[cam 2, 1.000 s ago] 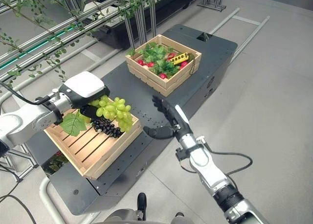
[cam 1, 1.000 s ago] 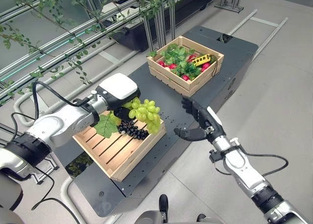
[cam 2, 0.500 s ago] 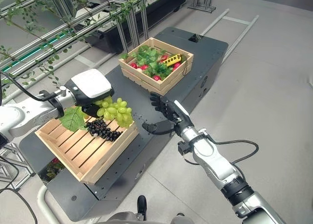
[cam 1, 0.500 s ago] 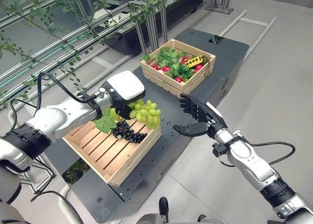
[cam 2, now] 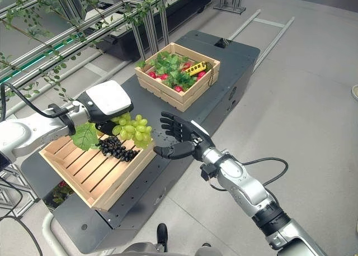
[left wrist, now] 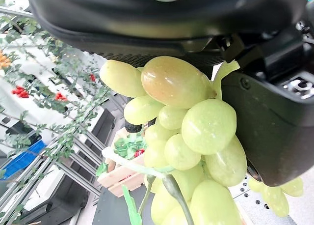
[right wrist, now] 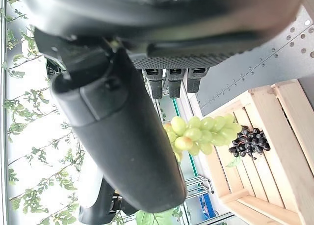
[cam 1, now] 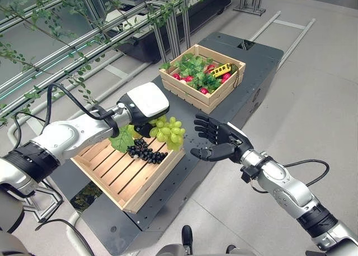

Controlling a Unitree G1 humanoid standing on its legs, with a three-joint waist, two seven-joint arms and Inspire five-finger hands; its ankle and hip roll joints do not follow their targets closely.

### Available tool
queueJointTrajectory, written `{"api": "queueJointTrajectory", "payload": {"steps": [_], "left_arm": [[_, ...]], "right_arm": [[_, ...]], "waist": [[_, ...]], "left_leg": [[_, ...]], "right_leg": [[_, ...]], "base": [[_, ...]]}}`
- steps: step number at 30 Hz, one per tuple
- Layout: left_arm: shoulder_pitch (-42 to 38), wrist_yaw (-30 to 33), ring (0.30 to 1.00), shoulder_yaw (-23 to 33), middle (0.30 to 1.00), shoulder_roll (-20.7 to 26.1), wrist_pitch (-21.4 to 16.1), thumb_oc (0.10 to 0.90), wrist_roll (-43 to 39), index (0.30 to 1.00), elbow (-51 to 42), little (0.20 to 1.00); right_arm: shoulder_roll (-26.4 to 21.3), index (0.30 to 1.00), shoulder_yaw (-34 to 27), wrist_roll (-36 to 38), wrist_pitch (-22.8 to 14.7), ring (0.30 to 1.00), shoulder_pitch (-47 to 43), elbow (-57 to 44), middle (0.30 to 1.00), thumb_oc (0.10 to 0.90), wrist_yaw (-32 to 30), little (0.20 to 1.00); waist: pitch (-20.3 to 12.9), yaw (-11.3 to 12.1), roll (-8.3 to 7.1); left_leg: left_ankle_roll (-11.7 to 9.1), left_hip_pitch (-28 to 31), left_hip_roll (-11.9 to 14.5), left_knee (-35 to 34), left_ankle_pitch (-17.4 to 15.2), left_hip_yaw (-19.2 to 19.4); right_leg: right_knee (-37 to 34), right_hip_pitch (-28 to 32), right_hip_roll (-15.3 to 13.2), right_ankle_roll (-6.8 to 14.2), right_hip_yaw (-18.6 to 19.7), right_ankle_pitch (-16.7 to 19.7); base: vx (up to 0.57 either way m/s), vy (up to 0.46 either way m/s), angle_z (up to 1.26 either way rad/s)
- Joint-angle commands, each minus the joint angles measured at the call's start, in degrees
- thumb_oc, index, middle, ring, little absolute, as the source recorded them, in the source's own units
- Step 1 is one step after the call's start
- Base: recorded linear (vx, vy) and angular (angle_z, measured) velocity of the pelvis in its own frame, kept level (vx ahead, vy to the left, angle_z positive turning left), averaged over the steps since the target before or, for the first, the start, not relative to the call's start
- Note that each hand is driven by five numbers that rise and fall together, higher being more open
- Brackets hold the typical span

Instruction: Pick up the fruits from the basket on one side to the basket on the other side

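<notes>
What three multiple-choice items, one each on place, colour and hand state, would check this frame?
1. Where is the dark grape bunch?
A. in the near slatted crate
B. in the far crate
C. on the floor

2. What colour is the grape bunch in the left hand?
A. red
B. green
C. black

3. How is the right hand?
A. closed on grapes
B. open, holding nothing
C. resting inside the far crate

Answers:
1 A: the dark bunch lies on the near crate's slats beside a leaf.
2 B: the left wrist view shows pale green grapes against the hand.
3 B: its fingers are spread above the dark platform between the two crates.
</notes>
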Motion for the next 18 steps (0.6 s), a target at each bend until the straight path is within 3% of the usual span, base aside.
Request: {"api": "queueJointTrajectory", "payload": {"steps": [1, 18], "left_arm": [[-9.55, 3.13, 0.300, 1.08, 0.300, -0.26, 1.04, 0.400, 1.53, 0.300, 4.14, 0.300], [-13.39, 0.70, 0.300, -3.11, 0.300, -7.77, -1.65, 0.400, 6.65, 0.300, 0.63, 0.300]], "right_arm": [[-0.54, 0.900, -0.42, 3.43, -3.56, 0.900, -4.32, -7.03, 0.900, 0.800, 3.19, 0.900], [4.14, 0.900, 6.44, 10.73, 4.21, 0.900, -12.43, -2.88, 0.900, 0.800, 4.78, 0.900]], "waist": [[-7.83, 0.62, -1.55], [-9.21, 2.23, -3.29]], "left_leg": [[-2.99, 2.10, 1.19, -0.16, -5.21, -0.57], [-2.70, 2.36, 1.00, -0.16, -5.53, -1.96]], "right_leg": [[-2.61, -1.49, 0.10, -3.06, 1.16, 5.42], [-3.29, -0.57, 0.06, -3.31, -0.26, 5.39]], "base": [[0.00, 0.000, 0.00], [0.00, -0.003, 0.01]]}}
